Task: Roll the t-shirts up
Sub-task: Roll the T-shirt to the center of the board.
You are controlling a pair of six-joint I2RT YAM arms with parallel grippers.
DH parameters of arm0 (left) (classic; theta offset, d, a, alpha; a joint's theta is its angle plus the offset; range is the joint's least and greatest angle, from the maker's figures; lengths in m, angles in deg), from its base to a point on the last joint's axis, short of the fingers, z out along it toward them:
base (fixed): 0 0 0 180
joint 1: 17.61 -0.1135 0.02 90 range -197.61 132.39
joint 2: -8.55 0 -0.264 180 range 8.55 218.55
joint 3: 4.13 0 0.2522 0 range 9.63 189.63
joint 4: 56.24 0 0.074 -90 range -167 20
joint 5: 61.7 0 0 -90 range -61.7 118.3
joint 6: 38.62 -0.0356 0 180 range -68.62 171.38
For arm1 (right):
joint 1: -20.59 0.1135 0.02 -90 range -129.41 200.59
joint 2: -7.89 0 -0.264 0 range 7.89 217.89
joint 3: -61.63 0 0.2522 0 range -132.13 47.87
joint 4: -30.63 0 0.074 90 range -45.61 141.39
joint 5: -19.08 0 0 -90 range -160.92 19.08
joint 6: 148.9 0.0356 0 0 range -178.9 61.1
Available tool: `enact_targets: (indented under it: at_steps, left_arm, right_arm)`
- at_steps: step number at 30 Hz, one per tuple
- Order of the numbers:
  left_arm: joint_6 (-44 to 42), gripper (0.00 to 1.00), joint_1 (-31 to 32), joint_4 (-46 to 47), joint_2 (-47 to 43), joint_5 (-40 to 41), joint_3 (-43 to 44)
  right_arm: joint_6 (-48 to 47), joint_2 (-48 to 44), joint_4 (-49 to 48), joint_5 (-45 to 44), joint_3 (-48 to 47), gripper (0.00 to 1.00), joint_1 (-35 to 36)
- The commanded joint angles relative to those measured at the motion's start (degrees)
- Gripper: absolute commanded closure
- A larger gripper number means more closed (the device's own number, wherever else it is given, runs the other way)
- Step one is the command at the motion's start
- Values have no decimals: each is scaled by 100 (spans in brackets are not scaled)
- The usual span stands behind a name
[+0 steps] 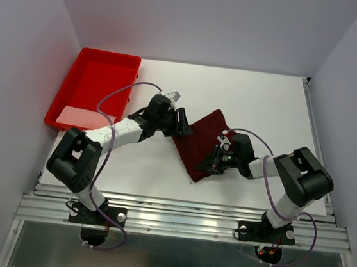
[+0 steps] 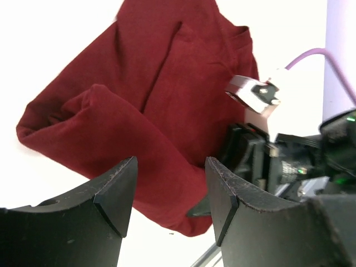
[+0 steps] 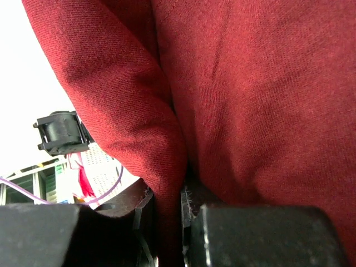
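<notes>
**Rolling a t-shirt, mid-grip.** A dark maroon t-shirt [image 1: 198, 143] is lying bunched and partly folded on the white table [image 1: 265, 105]. It is sitting to the right of the red tray [image 1: 93, 88] and nearer the arm bases than the tray.

The step in hand is probably gathering the cloth so a roll can begin. One side of the shirt is pinched and the side toward the tray is lying loose. To do this well, the free arm likely needs to take the tray-side edge level with the other grip. That way both hands are turning the same fold and the roll is coming out even rather than twisted. The doubled-over flap seen from the left wrist would be better smoothed first, since a lump there would be making the roll lopsided. Soft cloth slides easily, so slow, matched motion seems wise.

The left end effector [image 1: 182, 126] is hovering between the tray and the shirt, at the shirt's tray-side edge. Its fingers [image 2: 114, 194] are standing well apart and gripping nothing. The right end effector [image 1: 210, 163] is working on the side of the shirt away from the tray. Its jaws are drawn nearly together and are pinching a thick fold of the t-shirt [image 3: 167, 183].
</notes>
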Motion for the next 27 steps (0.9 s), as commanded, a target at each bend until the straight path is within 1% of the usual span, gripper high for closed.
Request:
enact_targets:
  at_steps: [1,3,4,7,8,10,11,12,13,15,16,17,18,20,21,22,24,27]
  left_arm:
    - [-186,38,14,234,265,35,131]
    - [-186,38,5,278,450,18,175]
    - [-169,38,5,304,581,26,184]
    - [-204,38,-12,445,836,87,228]
    - [-204,39,-30,454,915,88,245]
    - [-213,40,-39,471,1135,9,298]
    - [-213,40,-47,498,1171,-18,307]
    - [-187,40,-47,524,1189,-44,298]
    - [-178,40,-47,533,1197,-44,298]
    - [-178,40,-47,533,1171,-79,307]
    - [-178,40,-39,524,1154,-97,298]
    - [-178,40,-47,507,1127,-97,307]
    - [-195,40,-47,481,1092,-106,325]
    - [-195,40,-47,454,1048,-123,334]
    - [-247,40,-39,489,1039,-167,334]
    - [-274,40,-47,515,1022,-185,334]
    - [-327,40,-47,524,1039,-193,395]
    - [-389,40,-39,401,1109,-194,491]
  right_arm:
    - [32,19,-137,-66,-38,99,-49]
    - [14,-25,-58,-154,-20,94,-49]
    - [-12,-60,3,-206,-38,81,-49]
    - [-398,-113,651,-548,-152,70,-49]
    - [-477,-148,776,-619,-187,63,-49]
    - [-662,-376,1119,-804,-196,56,-49]
    - [-724,-472,1251,-874,-205,47,-49]
    - [-837,-699,1539,-1014,-231,43,-49]
    - [-908,-832,1742,-1103,-266,35,-49]
    - [-1057,-1122,2050,-1217,-336,29,-49]
    - [-1119,-1463,2426,-1348,-372,24,-49]
    - [-1181,-1649,2621,-1419,-415,20,-49]
    - [-1320,-1999,3110,-1594,-520,18,-49]
    - [-1444,-2335,3526,-1814,-653,15,-49]
    - [-1532,-2484,3885,-2120,-792,14,-49]
    - [-1568,-2773,4045,-2262,-863,11,-49]
    - [-1681,-2942,4510,-2700,-1021,9,-49]
    - [-1787,-3083,4916,-3211,-1364,9,3]
